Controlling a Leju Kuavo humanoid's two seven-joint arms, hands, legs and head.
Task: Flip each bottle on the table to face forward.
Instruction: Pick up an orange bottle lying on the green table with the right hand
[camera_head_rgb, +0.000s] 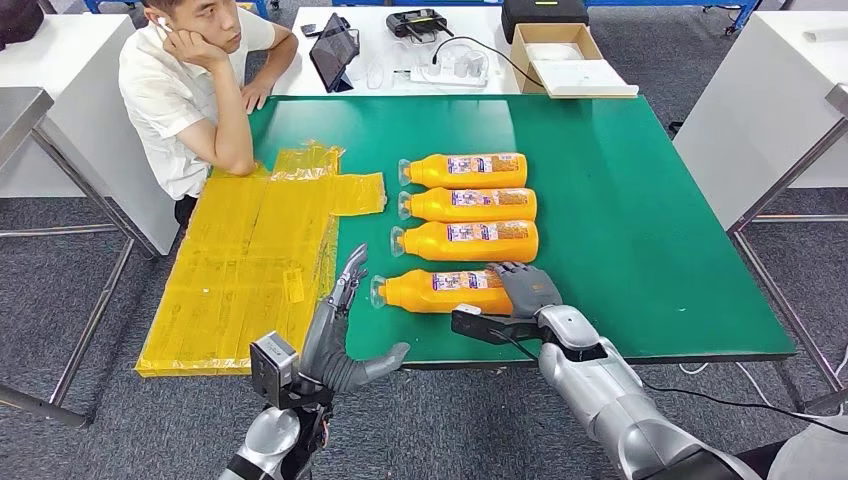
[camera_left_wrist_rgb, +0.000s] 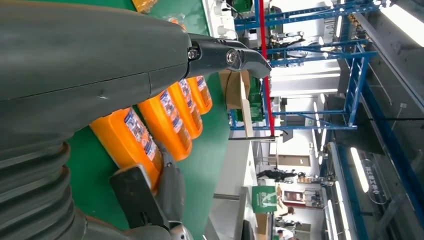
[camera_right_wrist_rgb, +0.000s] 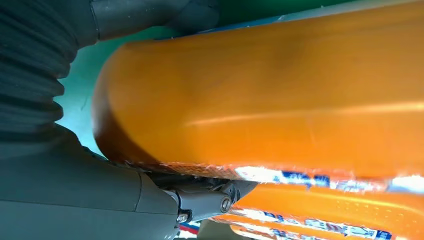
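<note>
Head view shows you four orange bottles lying in a column on the green table (camera_head_rgb: 640, 230), caps left; the nearest bottle (camera_head_rgb: 440, 291) sits by the front edge. Your right hand (camera_head_rgb: 525, 288) rests on its base end — fingers laid over it. Your left hand (camera_head_rgb: 345, 340) hovers beside the cap, fingers spread, holding nothing. A yellow sheet (camera_head_rgb: 250, 260) lies left; a person (camera_head_rgb: 195, 90) sits beyond.

A: so what's the bottle situation?

B: four orange bottles, all lying on their sides in a neat column, clear caps pointing left, labels facing up. Farthest bottle (camera_head_rgb: 464, 170), then second bottle (camera_head_rgb: 470, 204), third bottle (camera_head_rgb: 468, 241), each just beside the next.

A: and the last?

B: nearest bottle (camera_head_rgb: 440, 291) sits close to the table's front edge, slightly tilted.
</note>
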